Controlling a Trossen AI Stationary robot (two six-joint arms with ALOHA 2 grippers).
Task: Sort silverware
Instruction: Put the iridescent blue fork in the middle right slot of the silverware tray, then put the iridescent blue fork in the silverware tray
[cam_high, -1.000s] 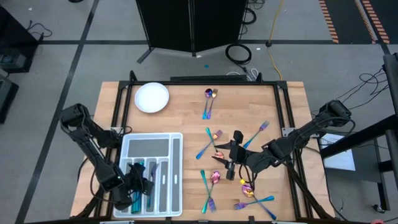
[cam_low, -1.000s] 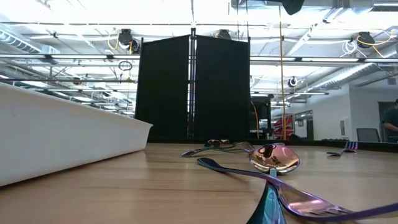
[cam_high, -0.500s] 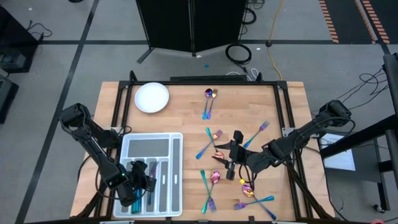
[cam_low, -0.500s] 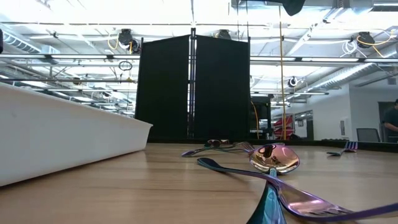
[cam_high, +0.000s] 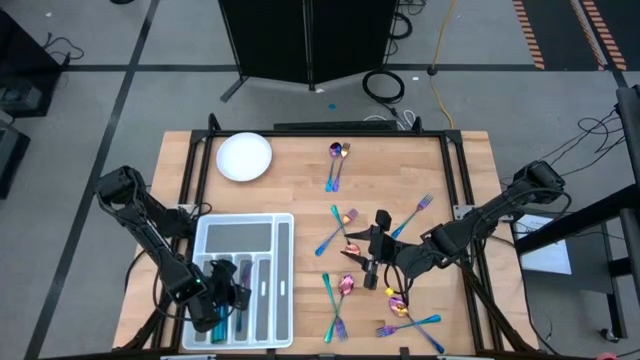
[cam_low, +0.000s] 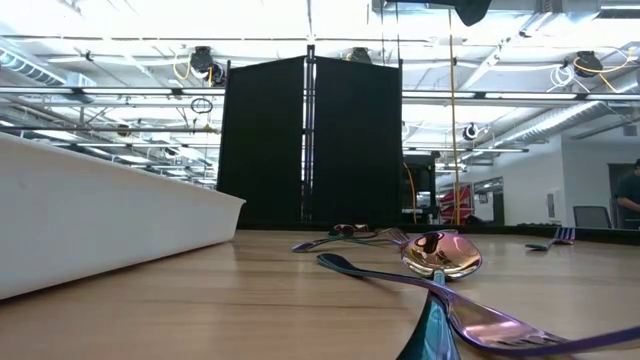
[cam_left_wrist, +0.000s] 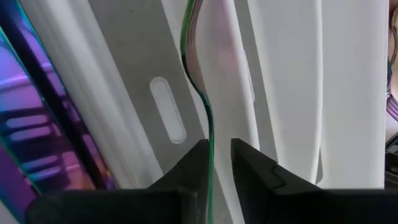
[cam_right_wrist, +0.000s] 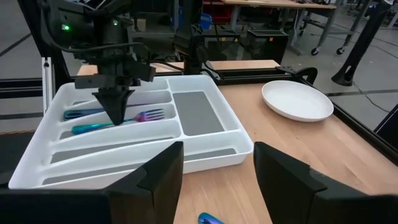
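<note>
The silverware is iridescent forks and spoons. Several lie loose on the wooden table (cam_high: 338, 160) (cam_high: 415, 215) (cam_high: 335, 295) (cam_high: 410, 318); the low view shows a spoon (cam_low: 440, 255) up close. My left gripper (cam_high: 222, 292) (cam_left_wrist: 219, 155) stands over the white compartment tray (cam_high: 283, 280) (cam_right_wrist: 205, 146), opening around a fork (cam_left_wrist: 198, 74) (cam_right_wrist: 148, 115). Other pieces lie in the neighbouring slots (cam_right_wrist: 81, 114) (cam_left_wrist: 31, 137). My right gripper (cam_high: 362, 252) (cam_right_wrist: 217, 168) hovers open above the middle of the table, among the loose pieces. My left gripper has the fork's handle (cam_left_wrist: 209, 134) loosely between its two parted fingers, coming from above and pointing down. The fork stands on edge, about level, low inside a tray slot with its tines (cam_right_wrist: 152, 114) toward the tray's far end. Whether it touches the slot's floor I cannot tell.
A white round plate (cam_high: 244, 157) (cam_right_wrist: 297, 99) sits at the table's far left corner. The tray wall (cam_low: 100, 220) fills the left of the low view. Bare wood lies between tray and plate. A black panel stands beyond the far edge.
My left gripper has shifted a little toward the far edge over the tray, and has begun to open around the fork. The right arm and the loose silverware have kept still.
</note>
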